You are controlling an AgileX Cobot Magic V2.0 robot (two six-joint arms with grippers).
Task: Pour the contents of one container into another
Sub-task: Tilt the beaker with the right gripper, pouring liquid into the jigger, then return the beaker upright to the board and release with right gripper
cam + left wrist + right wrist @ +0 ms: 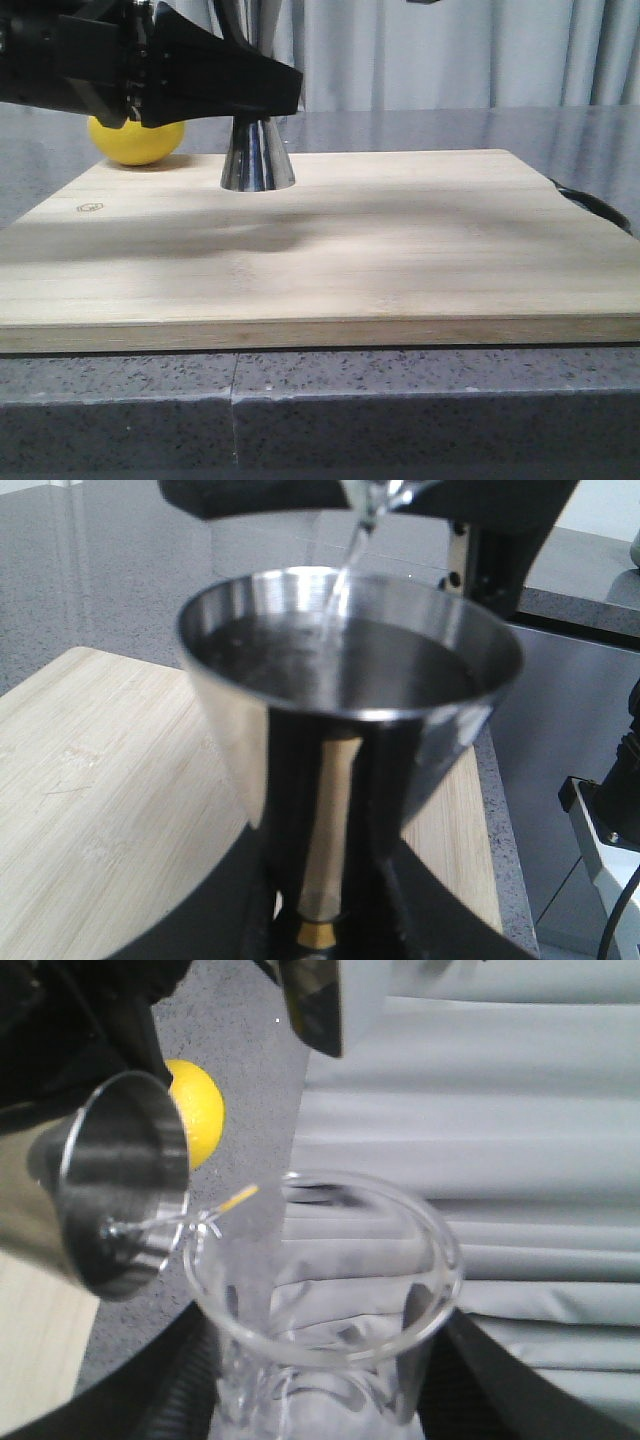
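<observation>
The steel jigger (258, 160) is held above the wooden board (400, 240), its waist hidden by my left gripper (268, 100). In the left wrist view the jigger's upper cup (350, 680) holds clear liquid, and my left gripper (320, 925) is shut on its gold-banded waist. The clear glass beaker (325, 1290) is tilted, with my right gripper (320, 1400) shut on it. Its lip (200, 1228) hangs at the jigger's mouth (125, 1190). A thin clear stream (345, 565) runs from the beaker's lip (372, 498) into the cup.
A yellow lemon (135, 140) lies on the grey counter behind the board's far left corner, close to the left arm. A black cable (595, 205) runs off the board's right edge. Grey curtains hang behind.
</observation>
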